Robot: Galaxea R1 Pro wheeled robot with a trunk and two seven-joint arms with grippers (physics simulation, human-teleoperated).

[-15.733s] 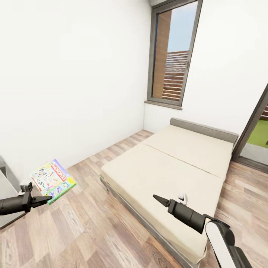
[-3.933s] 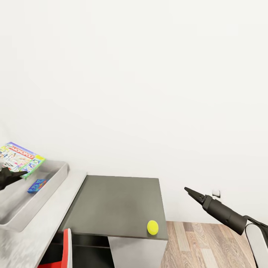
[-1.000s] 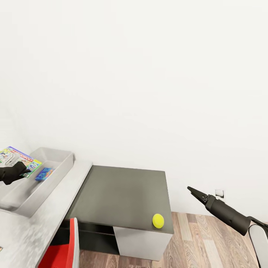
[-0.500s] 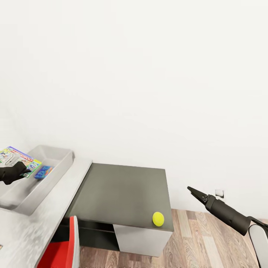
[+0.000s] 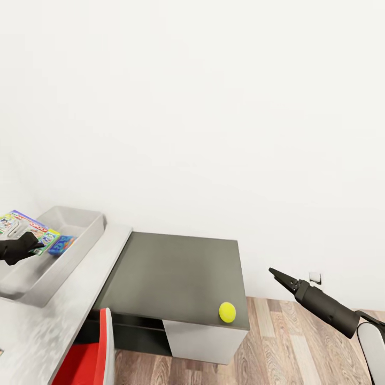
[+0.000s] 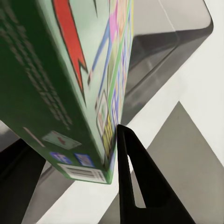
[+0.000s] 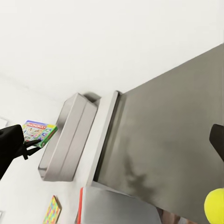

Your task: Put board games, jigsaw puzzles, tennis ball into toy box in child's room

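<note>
My left gripper (image 5: 31, 247) is shut on a board game (image 5: 24, 225), a flat box with a white colourful cover and green edges, held tilted over the near left part of the toy box (image 5: 80, 251). In the left wrist view the board game (image 6: 56, 84) sits between the fingers (image 6: 135, 182), with the toy box (image 6: 177, 42) beyond. A small blue box (image 5: 61, 244) lies inside the bin. The tennis ball (image 5: 227, 312) rests on the table's dark grey corner (image 5: 176, 272), near its front right edge. My right gripper (image 5: 275, 274) hangs open beside the table, apart from the tennis ball (image 7: 215, 206).
A red chair (image 5: 88, 355) stands in front of the pale grey table top (image 5: 59, 326). A multicolour jigsaw puzzle (image 7: 52, 210) lies on that top nearer to me than the toy box (image 7: 70, 140). A white wall runs behind the table, and wood floor (image 5: 299, 347) lies under my right arm.
The view has drifted slightly between frames. My left gripper keeps holding the board game over the toy box, and the right arm and the tennis ball stay where they were.
</note>
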